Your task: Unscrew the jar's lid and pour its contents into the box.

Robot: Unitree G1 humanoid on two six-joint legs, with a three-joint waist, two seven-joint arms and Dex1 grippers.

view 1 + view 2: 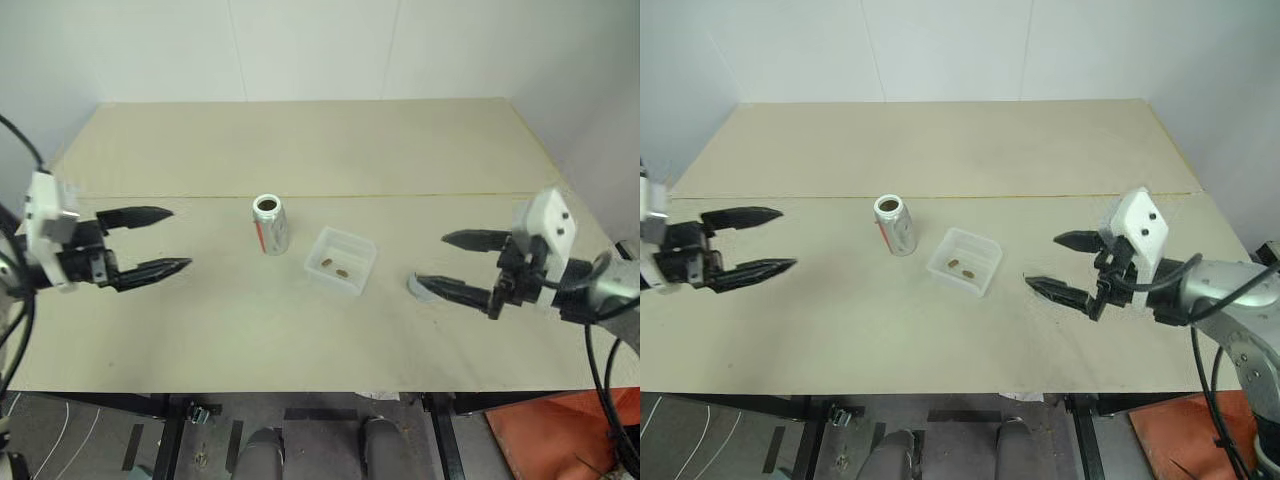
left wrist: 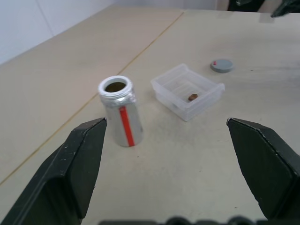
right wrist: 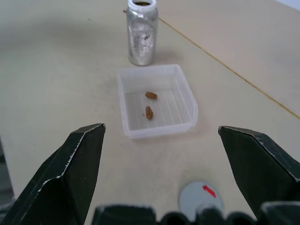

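The table is the largest thing here, a pale beige top with a thin seam line running across it behind the task's things.

The right gripper hangs over the table at about four o'clock from the box, its two black fingers spread wide and released, holding nothing. The left gripper hangs at about nine o'clock from the jar, well apart from it, its fingers likewise spread wide and empty, pointing toward the middle of the table.

The jar stands upright near the table's centre, its mouth open and uncapped, a red and white strip running down its silvery side. It stands just beside the box, at about ten o'clock from it, not touching.

The box is a shallow translucent tray resting flat on the table, turned slightly askew to the table edge.

The lid lies flat on the table at about four o'clock from the box, close under the right gripper's lower finger, grey with a small red mark on top.

The contents, two small brown pieces, lie on the floor of the box, near each other.
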